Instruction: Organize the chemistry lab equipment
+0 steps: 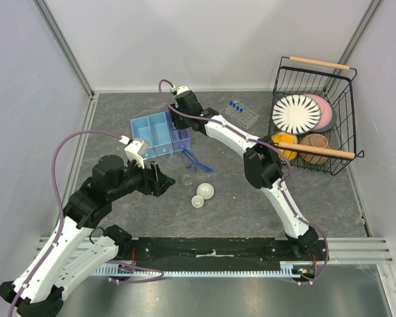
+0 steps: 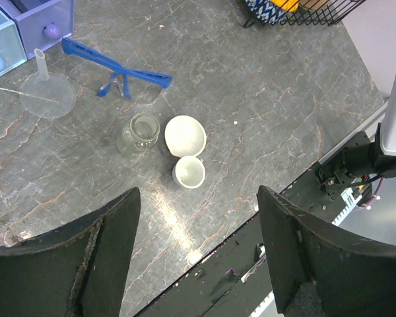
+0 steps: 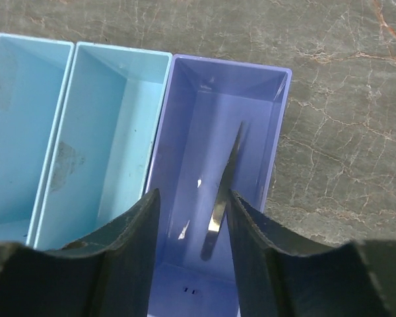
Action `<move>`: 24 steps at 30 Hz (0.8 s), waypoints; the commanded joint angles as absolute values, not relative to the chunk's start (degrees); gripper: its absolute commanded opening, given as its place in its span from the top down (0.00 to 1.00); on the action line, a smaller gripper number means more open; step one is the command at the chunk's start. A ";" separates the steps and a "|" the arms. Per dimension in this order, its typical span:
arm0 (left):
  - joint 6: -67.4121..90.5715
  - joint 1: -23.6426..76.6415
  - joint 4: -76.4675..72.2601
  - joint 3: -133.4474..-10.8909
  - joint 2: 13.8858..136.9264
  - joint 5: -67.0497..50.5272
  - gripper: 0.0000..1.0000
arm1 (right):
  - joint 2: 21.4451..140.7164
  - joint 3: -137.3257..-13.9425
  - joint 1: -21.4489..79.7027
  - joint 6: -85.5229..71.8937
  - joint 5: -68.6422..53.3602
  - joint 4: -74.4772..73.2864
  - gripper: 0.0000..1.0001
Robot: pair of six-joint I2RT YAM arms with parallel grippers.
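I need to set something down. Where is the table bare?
Bare: back-left, between the left wall and the blue plastic bins; near-right, in front of the black wire basket. Crowded: the middle, where blue-framed safety glasses, a small clear jar and two white round dishes cluster.

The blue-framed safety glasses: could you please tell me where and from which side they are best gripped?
On the safety glasses, probably the long blue bar, from straight above, jaws across it: they lie flat on the table, the bar is thin and straight, the clear lens broad.
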State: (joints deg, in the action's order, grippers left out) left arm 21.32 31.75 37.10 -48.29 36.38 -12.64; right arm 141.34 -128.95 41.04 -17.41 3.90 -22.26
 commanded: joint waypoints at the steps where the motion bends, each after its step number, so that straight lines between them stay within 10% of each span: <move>1: 18.81 31.90 34.89 -47.90 36.30 -13.98 0.22 | 142.65 -132.10 41.13 -17.84 4.22 -22.85 0.46; 24: 18.11 31.90 35.77 -49.48 37.97 -12.83 0.14 | 110.66 -95.83 42.18 -7.83 12.48 -26.72 0.46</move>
State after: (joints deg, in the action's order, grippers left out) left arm 20.49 31.75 37.15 -47.90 37.67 -12.56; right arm 113.97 -104.03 41.17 -10.61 10.39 -24.62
